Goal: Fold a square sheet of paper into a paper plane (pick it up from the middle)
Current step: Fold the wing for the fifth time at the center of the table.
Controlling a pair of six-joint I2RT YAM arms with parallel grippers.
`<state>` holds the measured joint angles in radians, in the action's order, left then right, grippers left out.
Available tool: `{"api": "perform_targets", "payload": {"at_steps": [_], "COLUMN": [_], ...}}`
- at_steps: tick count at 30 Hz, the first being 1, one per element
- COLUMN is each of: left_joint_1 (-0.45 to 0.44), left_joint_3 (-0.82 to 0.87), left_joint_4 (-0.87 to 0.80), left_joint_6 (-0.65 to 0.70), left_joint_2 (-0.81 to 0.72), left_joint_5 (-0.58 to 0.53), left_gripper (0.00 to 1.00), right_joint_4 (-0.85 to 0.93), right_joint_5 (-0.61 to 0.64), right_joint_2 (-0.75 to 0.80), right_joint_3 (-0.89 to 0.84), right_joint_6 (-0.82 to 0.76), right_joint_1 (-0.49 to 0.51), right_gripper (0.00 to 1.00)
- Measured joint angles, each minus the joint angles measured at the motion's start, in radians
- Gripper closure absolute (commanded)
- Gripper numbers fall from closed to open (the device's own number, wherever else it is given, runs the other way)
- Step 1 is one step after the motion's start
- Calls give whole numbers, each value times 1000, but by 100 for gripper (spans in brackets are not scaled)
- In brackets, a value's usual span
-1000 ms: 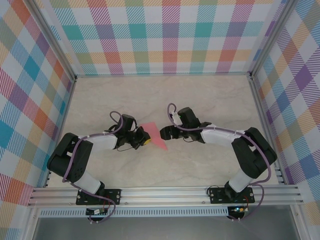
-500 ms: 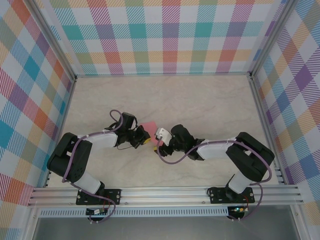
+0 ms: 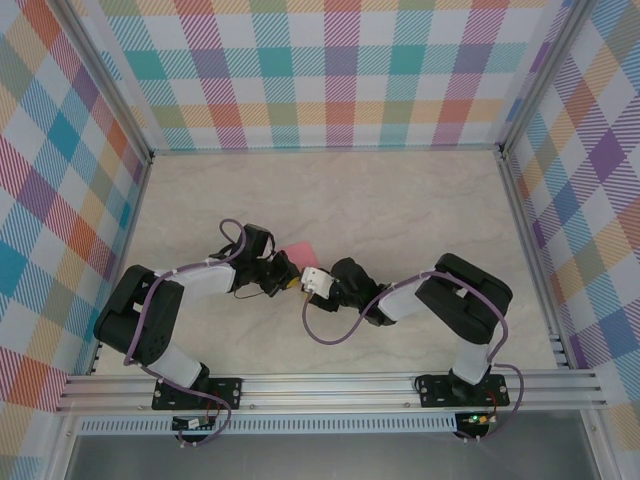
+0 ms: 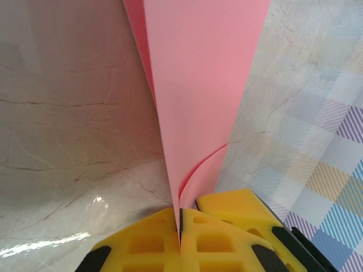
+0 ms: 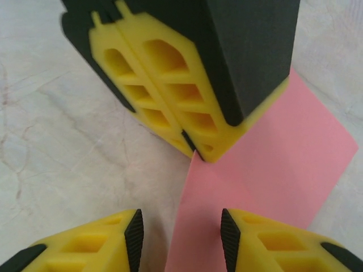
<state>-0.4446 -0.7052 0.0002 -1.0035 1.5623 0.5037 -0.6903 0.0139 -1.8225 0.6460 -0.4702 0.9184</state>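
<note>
One fold in hand: we find left gripper (image 4: 180, 226) jaws clenched on the paper (image 4: 198, 85); right gripper (image 5: 181, 235), jaws parted astride it, should pinch next.

The square sheet of paper (image 4: 198, 85) spreads over the table (image 3: 400, 200) ahead of the left gripper (image 4: 180, 229), whose pressed-together tips pinch the middle of its near edge. The right gripper (image 5: 181, 232) faces that gripper tip to tip, just beside it. Its fingers are parted, with the sheet's edge running in between them (contact unclear).
</note>
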Motion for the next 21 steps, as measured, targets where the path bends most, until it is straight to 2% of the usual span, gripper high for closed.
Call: {"api": "perform_targets", "payload": {"at_steps": [7,12,18,21], "left_joint_1": [0,0,2,11], "left_joint_3": [-10,-18,-39,-63], "left_joint_4": [-6,-10,-68,-112], "left_joint_6": [0,0,18,39], "left_joint_2": [0,0,-8,-35], "left_joint_5": [-3,-8,-26,-42], "left_gripper": [96,95,78,67], "right_joint_4": [-50,-64,-65,-49], "right_joint_5": [36,50,53,42], "right_joint_2": [-29,-30,-30,-30], "right_joint_3": [1,1,3,8], "right_joint_6": [-32,-39,-19,19], "right_joint_1": [0,0,0,0], "right_gripper": [67,78,87,87]}}
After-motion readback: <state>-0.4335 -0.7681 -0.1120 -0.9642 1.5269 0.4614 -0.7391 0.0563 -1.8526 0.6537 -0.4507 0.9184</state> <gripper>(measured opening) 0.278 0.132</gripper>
